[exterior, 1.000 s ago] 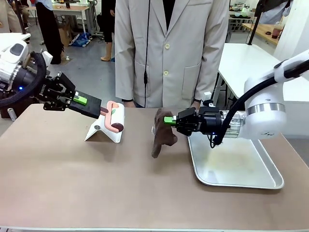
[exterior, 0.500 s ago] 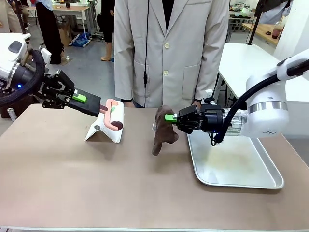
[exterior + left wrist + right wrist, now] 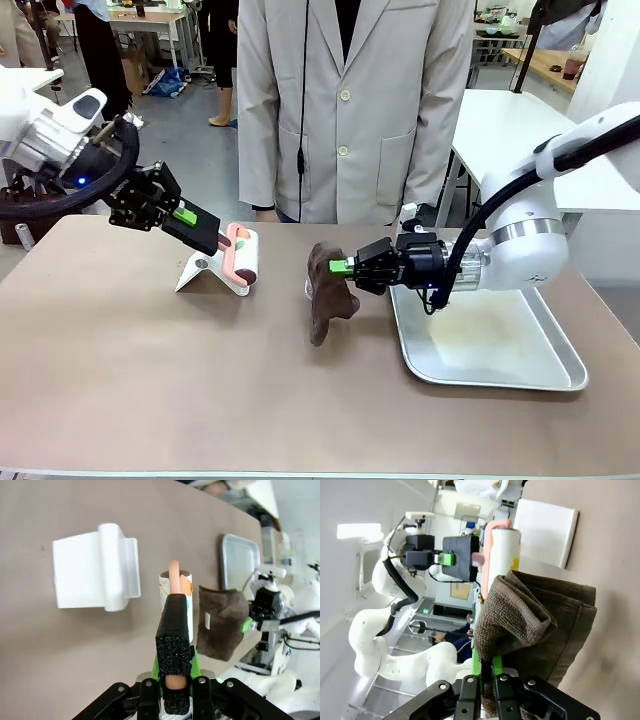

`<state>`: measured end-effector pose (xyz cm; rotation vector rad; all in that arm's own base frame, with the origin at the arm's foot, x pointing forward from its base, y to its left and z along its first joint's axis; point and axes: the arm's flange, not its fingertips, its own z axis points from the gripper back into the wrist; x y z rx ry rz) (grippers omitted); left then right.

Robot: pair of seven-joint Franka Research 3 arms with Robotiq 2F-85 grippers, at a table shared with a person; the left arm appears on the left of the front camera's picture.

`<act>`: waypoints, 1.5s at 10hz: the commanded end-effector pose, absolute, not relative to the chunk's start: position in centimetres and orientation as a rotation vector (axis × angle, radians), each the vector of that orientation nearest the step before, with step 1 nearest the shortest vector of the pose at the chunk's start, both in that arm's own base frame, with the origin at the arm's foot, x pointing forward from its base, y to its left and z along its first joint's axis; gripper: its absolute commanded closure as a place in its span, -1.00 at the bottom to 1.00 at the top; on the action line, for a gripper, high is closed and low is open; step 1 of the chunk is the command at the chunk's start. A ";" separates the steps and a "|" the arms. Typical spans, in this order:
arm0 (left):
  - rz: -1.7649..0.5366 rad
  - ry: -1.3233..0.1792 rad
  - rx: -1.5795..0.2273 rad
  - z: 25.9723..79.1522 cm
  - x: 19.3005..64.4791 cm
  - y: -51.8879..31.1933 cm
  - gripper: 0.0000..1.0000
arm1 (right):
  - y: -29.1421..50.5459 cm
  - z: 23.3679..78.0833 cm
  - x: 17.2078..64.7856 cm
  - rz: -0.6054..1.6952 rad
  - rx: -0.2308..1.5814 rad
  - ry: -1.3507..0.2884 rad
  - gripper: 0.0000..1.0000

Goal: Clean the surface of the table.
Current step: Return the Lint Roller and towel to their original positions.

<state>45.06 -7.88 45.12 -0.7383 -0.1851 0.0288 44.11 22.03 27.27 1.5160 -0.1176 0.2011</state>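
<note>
- left tool [image 3: 218, 243] clamped on the pink handle of a lint roller [image 3: 241, 259], ten o'clock on the counter [image 3: 200, 380]
- right tool [image 3: 338, 267] pinching a brown cloth [image 3: 327, 290]; its small white tag [image 3: 207, 621] unreadable

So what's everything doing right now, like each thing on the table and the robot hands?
Left gripper: shut on the pink handle of the white lint roller, roller lifted off its stand.
White plastic stand: resting on the table, empty.
Right gripper: shut on the brown folded cloth, which hangs above the table.
Silver metal tray: flat on the table, empty.
Taupe-brown table: bare in front.
</note>
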 end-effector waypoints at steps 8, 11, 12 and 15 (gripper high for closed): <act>-0.011 -0.094 -0.496 46.5 52.5 -13.1 0.55 | 21.9 27.1 45.6 0.192 1.511 -0.089 0.81; -0.007 -0.086 -0.491 45.7 53.4 -13.2 0.92 | 21.7 27.0 45.8 0.187 1.522 -0.079 0.81; -0.002 -0.081 -0.478 45.5 53.8 -13.0 0.92 | 21.6 27.0 45.8 0.181 1.527 -0.080 0.81; -0.005 -0.061 -0.451 44.8 54.4 -12.8 0.92 | 21.4 26.7 45.9 0.172 1.534 -0.071 0.81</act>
